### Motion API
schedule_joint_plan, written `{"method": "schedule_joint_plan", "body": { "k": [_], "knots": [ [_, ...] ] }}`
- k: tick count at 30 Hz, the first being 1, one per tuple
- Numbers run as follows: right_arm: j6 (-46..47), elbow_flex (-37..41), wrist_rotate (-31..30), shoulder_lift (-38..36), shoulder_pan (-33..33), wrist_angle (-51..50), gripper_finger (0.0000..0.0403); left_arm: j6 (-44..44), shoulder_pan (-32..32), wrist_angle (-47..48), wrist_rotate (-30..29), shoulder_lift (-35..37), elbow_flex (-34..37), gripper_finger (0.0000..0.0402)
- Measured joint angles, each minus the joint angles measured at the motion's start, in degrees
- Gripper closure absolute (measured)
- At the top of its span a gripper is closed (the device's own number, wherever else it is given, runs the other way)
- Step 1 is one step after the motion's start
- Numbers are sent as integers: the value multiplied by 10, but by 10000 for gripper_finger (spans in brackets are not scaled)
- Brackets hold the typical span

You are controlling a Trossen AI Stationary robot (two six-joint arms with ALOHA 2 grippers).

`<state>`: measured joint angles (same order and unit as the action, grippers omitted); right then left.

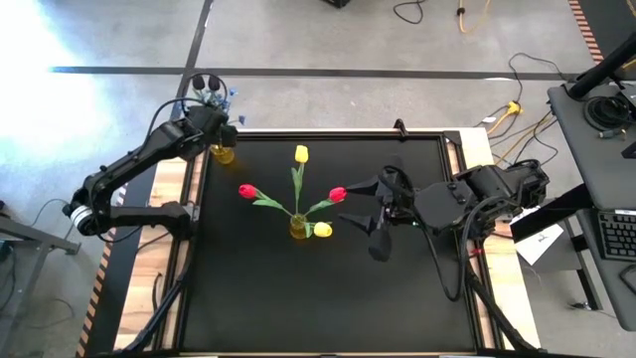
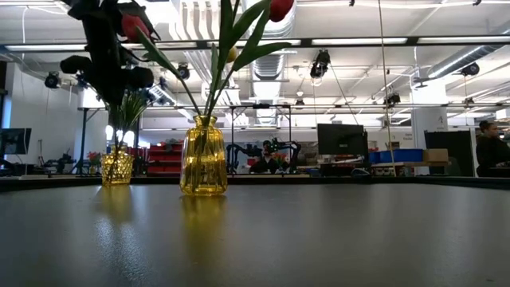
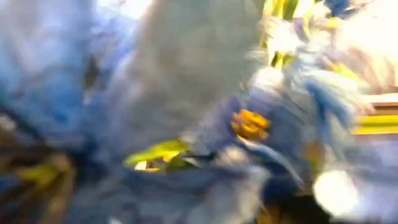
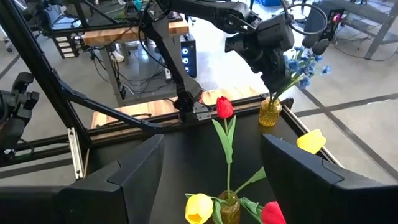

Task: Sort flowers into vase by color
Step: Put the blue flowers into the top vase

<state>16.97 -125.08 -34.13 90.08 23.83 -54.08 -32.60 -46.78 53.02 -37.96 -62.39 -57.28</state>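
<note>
1. Left gripper (image 1: 221,127) hangs right over the small corner vase (image 1: 223,153), far to the left of the middle vase (image 1: 298,229); whether its fingers are parted or closed cannot be told, since blue blossoms (image 3: 261,124) fill its wrist camera.
2. Blue blossoms sit in that corner vase, touching the gripper.
3. Left of the middle vase leans one red tulip (image 1: 245,190).
4. Straight beyond the middle vase stands a yellow tulip (image 1: 301,153); all the tulip stems meet in this amber glass.
5. Just right of the middle vase lie a second yellow tulip (image 1: 323,230) and a second red tulip (image 1: 337,194).
6. Right gripper (image 1: 372,217) waits farther right of the middle vase, fingers spread wide, holding nothing.
</note>
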Motion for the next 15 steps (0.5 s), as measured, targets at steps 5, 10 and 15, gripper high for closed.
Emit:
{"method": "schedule_joint_plan", "body": {
  "k": [5, 10, 15],
  "knots": [
    [4, 0, 0, 0, 0, 0, 128, 7, 0, 41, 60, 13, -32, 238],
    [12, 0, 0, 0, 0, 0, 114, 47, 0, 158, 132, 15, -97, 174],
    [17, 0, 7, 0, 1, 0, 108, 45, 1, 285, 207, 18, -147, 141]
  ]
}}
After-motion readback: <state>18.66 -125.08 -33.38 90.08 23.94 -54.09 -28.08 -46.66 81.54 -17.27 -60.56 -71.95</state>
